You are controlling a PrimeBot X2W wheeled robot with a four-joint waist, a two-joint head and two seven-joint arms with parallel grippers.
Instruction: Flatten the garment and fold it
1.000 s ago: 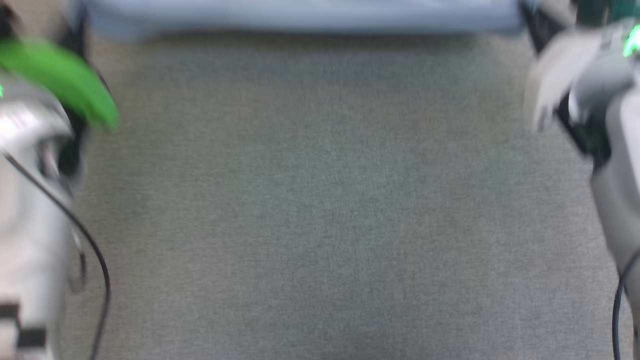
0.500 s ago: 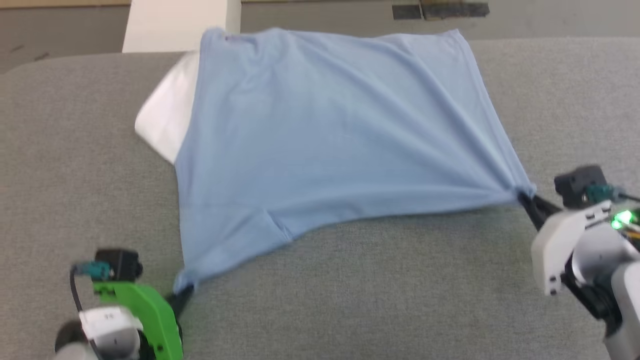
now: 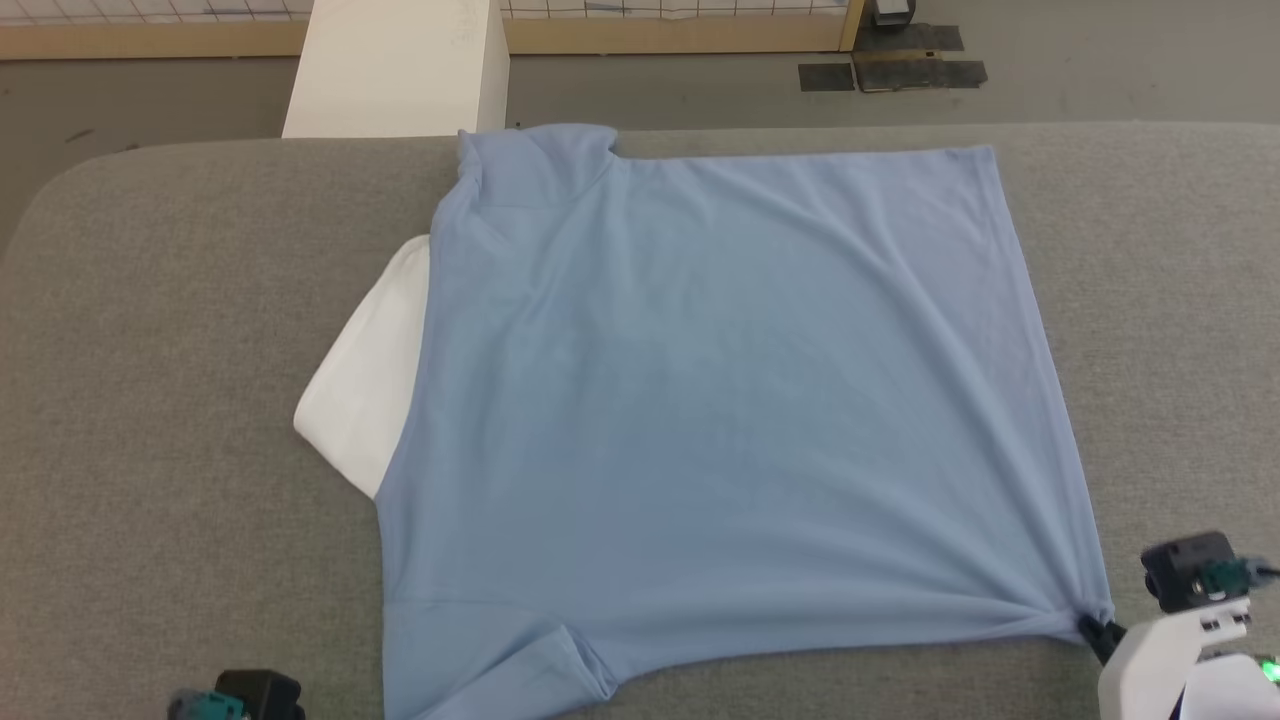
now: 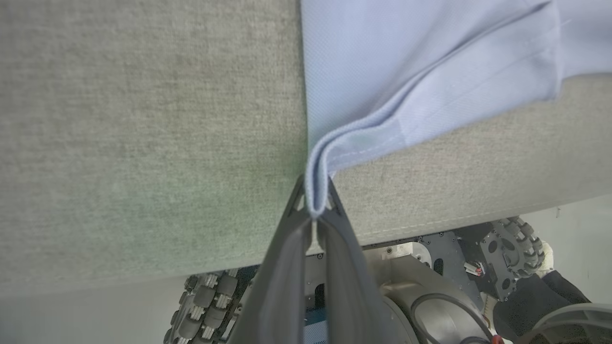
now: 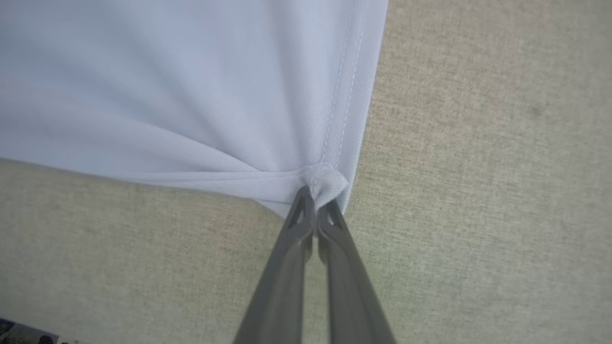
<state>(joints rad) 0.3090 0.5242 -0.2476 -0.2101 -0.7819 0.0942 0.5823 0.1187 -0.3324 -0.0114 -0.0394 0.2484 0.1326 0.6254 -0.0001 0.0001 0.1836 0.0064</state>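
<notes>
The garment point(image 3: 700, 400) lay spread on the grey table point(image 3: 170, 330), white part to the left; our left hand point(image 4: 315, 210) pinched its near-left corner, our right hand point(image 5: 316, 210) its near-right hem corner; we judged it light, soft, limp, best gripped at corners.

No text, label, brand, number or sign can be read on the garment point(image 3: 720, 400) or on anything else in view.
</notes>
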